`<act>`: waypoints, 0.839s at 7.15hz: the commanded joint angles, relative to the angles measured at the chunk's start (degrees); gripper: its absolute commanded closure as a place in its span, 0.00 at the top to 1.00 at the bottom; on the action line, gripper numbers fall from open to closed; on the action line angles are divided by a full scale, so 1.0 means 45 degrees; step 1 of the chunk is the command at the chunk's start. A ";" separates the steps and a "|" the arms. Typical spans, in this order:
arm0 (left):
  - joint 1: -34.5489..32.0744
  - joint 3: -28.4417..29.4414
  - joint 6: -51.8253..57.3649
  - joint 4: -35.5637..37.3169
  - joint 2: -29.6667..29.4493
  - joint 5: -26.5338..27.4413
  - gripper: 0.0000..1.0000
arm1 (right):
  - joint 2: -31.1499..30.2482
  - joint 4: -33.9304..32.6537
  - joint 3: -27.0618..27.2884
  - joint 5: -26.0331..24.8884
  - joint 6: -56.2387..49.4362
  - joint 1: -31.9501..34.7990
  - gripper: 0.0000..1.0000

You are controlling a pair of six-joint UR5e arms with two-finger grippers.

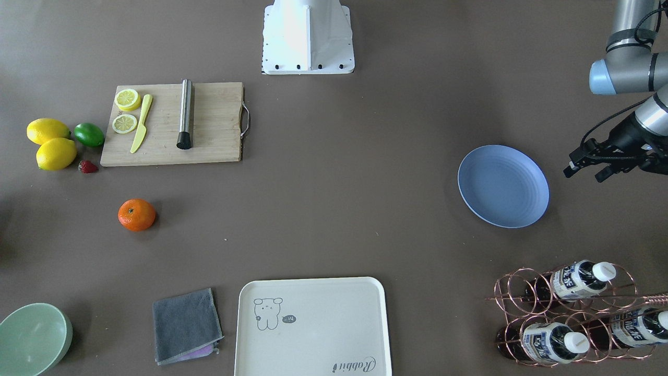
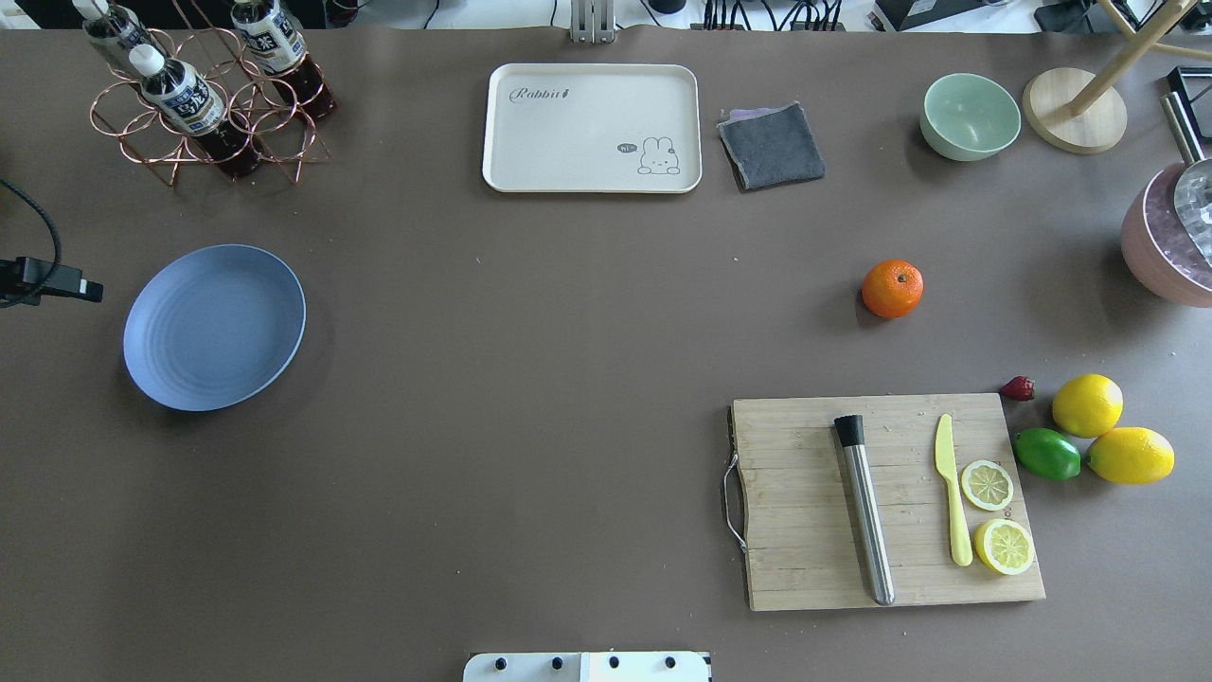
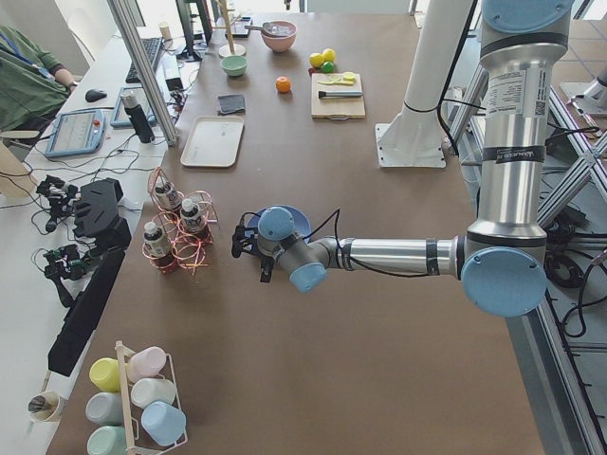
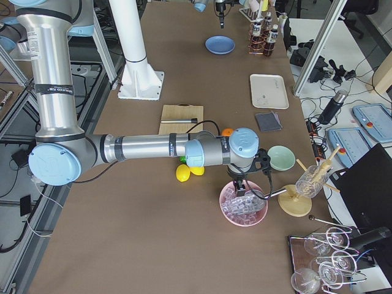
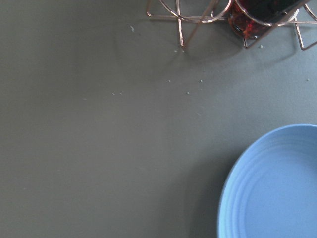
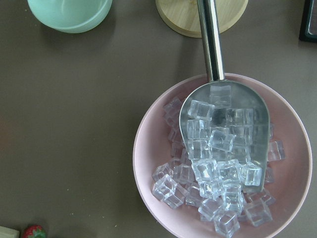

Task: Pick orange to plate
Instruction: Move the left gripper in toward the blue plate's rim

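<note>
The orange (image 1: 136, 214) sits alone on the brown table, on the robot's right side, and also shows in the overhead view (image 2: 892, 288). The blue plate (image 1: 503, 186) lies bare on the robot's left side (image 2: 215, 326); its rim fills the lower right corner of the left wrist view (image 5: 277, 193). My left gripper (image 1: 585, 173) hovers open just outside the plate's edge, holding nothing. My right gripper (image 4: 241, 184) hangs over a pink bowl of ice, past the orange. It shows only in the exterior right view, and it is open.
A cutting board (image 1: 172, 124) carries lemon slices, a yellow knife and a steel muddler. Beside it lie two lemons (image 1: 48, 130), a lime (image 1: 88, 134) and a strawberry (image 1: 87, 166). Along the far edge: a cream tray (image 1: 312, 326), grey cloth (image 1: 186, 325), green bowl (image 1: 32, 338), bottle rack (image 1: 571, 313).
</note>
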 commanded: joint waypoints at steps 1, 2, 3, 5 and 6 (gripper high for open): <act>0.1374 0.0203 -0.0518 -0.0359 -0.0360 0.0792 0.98 | 0.0016 0.0034 0.0141 0.0000 0.0471 0.0000 1.00; 0.1436 0.0456 -0.0499 -0.0398 -0.0439 0.0794 0.98 | 0.0016 0.0034 0.0161 0.0019 0.0494 0.0000 1.00; 0.1437 0.0555 -0.0498 -0.0534 -0.0459 0.0794 0.98 | -0.0003 0.0034 0.0142 0.0019 0.0495 0.0000 1.00; 0.1650 0.0614 -0.0498 -0.0535 -0.0459 0.0794 0.73 | -0.0003 0.0034 0.0161 0.0039 0.0495 0.0000 1.00; 0.1826 0.0614 -0.0498 -0.0554 -0.0478 0.0794 0.55 | -0.0003 0.0034 0.0161 0.0078 0.0495 0.0000 1.00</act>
